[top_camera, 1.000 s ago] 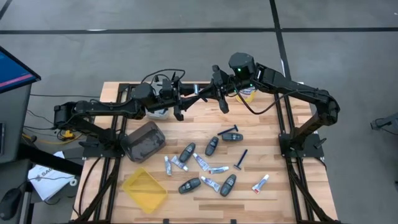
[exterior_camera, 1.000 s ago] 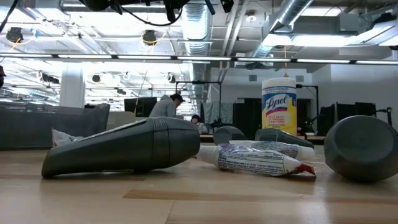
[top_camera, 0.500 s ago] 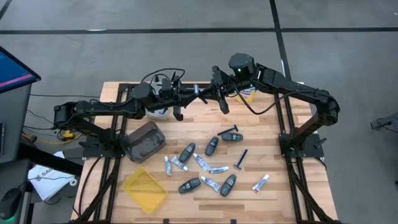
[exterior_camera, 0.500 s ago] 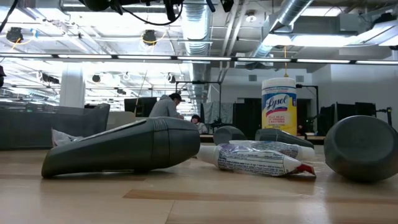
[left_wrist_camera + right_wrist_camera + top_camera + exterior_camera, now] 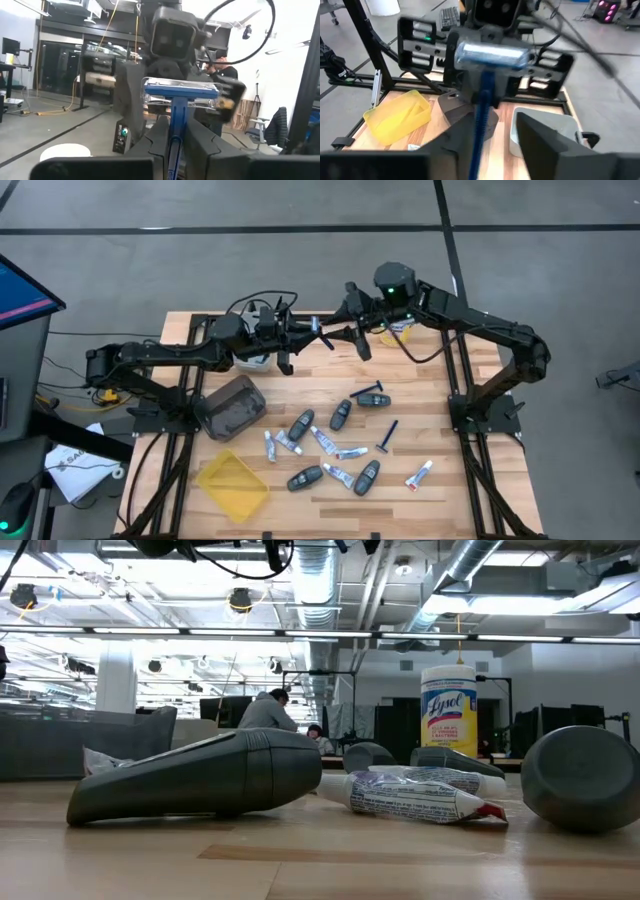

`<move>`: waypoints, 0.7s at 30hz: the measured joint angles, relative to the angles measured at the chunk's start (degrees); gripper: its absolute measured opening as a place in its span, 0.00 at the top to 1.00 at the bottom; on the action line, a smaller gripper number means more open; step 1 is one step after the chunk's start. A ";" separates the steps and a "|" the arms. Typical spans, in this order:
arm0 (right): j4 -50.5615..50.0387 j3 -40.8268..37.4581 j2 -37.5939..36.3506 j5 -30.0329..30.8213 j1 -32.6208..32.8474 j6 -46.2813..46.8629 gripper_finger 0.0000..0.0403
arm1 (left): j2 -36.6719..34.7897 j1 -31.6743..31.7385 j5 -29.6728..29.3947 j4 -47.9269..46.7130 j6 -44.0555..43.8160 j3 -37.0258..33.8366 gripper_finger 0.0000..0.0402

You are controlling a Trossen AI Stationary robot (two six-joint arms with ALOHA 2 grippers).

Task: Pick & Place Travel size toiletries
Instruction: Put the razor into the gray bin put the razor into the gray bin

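Above table's far edge, left hand (image 5: 306,330) clamps razor (image 5: 180,92); right hand (image 5: 495,130) parted; high view shows this.

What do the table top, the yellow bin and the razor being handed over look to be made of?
Table top: wood, pale planks with visible seams and grain.
Yellow bin: likely plastic, translucent, glossy.
Razor in the left gripper: blue plastic handle by its uniform colour, head under a seemingly clear cover.

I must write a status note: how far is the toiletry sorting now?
Nothing visibly sorted yet. In hand: the left claw is shut on a slim blue razor, facing the right claw mid-air. Left: tubes, fobs and razors on the wooden table.
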 joint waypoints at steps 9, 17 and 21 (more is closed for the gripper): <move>-3.49 0.04 -9.16 0.01 -3.12 0.10 0.41 | -4.81 1.22 -5.80 -14.21 5.85 0.02 0.94; -11.59 0.07 -16.62 3.42 -5.89 0.17 0.47 | -11.52 5.14 -36.77 -47.31 6.64 0.02 0.94; -14.33 0.07 -17.76 3.41 -6.74 0.20 0.52 | -10.54 9.65 -38.53 -57.78 -1.82 0.00 0.94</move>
